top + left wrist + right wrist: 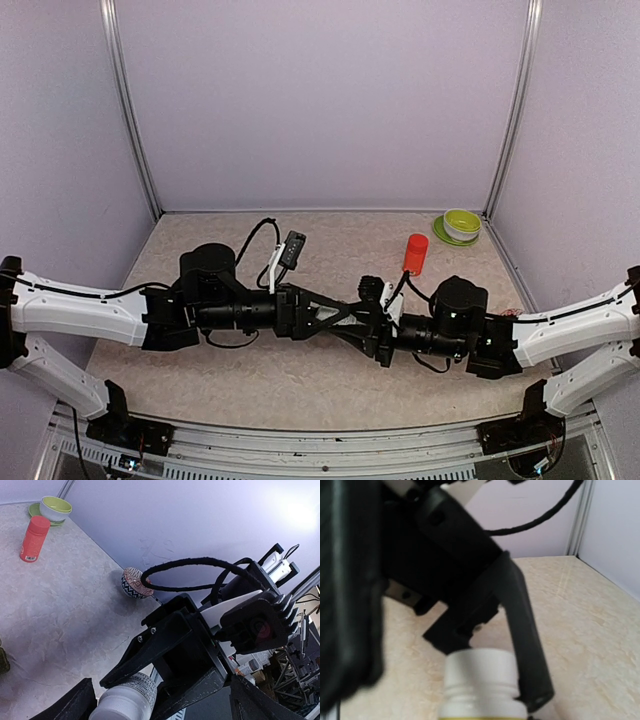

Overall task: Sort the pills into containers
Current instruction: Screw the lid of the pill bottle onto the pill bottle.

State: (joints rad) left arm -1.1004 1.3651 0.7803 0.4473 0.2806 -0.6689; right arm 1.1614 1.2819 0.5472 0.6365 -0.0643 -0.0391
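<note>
Closest to both wrist lenses we find the small white-capped bottle (479, 680), caught between the two arms where they meet over the middle of the table (300, 385). Our right gripper (382, 322) has its jaws drawn in narrow on the bottle's body, and the left wrist view shows one of its black fingers pressed along the labelled side. Our left gripper (360, 320) stands wide, holding nothing, with its fingers (75, 702) spread to either side of the cap end. In the right wrist view one of them runs just beside the cap, and we cannot tell whether it touches. Further out on the marbled tabletop, we see only a dark-green sliver of the containers (3, 661), cut off by the left border of the left wrist view and well apart from the bottle. In the top view we cannot make them out. Beyond that, a small round cup with a zigzag pattern (135, 583) sits against the wall. Farther back the red-orange bottle (415, 254) stands upright, and in the far right corner a green bowl (461, 222) rests on a green saucer (445, 238).
</note>
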